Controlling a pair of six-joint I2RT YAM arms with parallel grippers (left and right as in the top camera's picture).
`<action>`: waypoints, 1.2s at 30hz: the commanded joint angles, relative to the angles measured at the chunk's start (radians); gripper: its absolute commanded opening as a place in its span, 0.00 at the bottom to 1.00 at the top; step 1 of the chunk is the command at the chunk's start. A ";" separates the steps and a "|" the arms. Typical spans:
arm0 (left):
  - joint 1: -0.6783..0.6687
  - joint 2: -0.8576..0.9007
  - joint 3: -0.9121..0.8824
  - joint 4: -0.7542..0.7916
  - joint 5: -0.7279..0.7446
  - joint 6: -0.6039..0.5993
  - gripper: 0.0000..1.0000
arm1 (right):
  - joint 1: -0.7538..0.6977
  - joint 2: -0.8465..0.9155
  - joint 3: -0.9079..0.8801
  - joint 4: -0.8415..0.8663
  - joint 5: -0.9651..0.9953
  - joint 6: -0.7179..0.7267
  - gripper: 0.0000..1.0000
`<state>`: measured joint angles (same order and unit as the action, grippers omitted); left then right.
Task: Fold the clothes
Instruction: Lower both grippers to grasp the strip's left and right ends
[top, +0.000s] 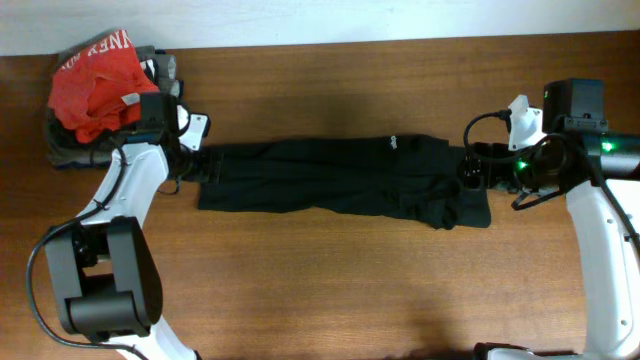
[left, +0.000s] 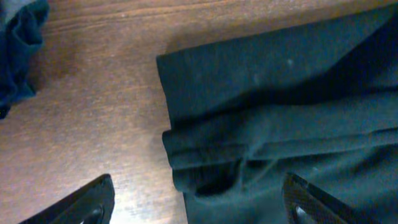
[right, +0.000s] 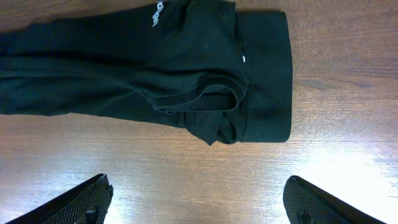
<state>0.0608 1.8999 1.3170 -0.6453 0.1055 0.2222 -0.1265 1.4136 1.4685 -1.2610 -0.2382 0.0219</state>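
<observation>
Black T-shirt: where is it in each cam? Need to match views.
Overhead: black T-shirt, a long band across the middle.
Left wrist: one end, centre and right.
Right wrist: other end, upper frame, left to centre-right.
Landmark: white logo, shirt's upper edge overhead, top of right wrist; not in left wrist.

Black T-shirt (right: 149, 74) folded lengthwise on table (right: 336, 155) (white logo up); gripper (right: 199, 202) spread, empty.

Wooden table (top: 330, 290) under flat black T-shirt (top: 330, 185) and corner garment pile (top: 95, 95).
</observation>
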 joint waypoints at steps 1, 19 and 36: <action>0.003 0.004 -0.053 0.043 0.072 0.062 0.86 | 0.003 -0.003 -0.006 0.011 -0.016 -0.006 0.92; 0.005 0.167 -0.083 0.113 0.106 0.063 0.61 | 0.003 -0.003 -0.006 0.001 -0.018 -0.005 0.92; 0.028 0.068 -0.031 -0.024 0.164 0.007 0.01 | 0.003 0.022 -0.006 0.021 -0.020 0.031 0.45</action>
<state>0.0765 2.0033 1.2804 -0.6319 0.2661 0.2428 -0.1261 1.4174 1.4681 -1.2480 -0.2520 0.0288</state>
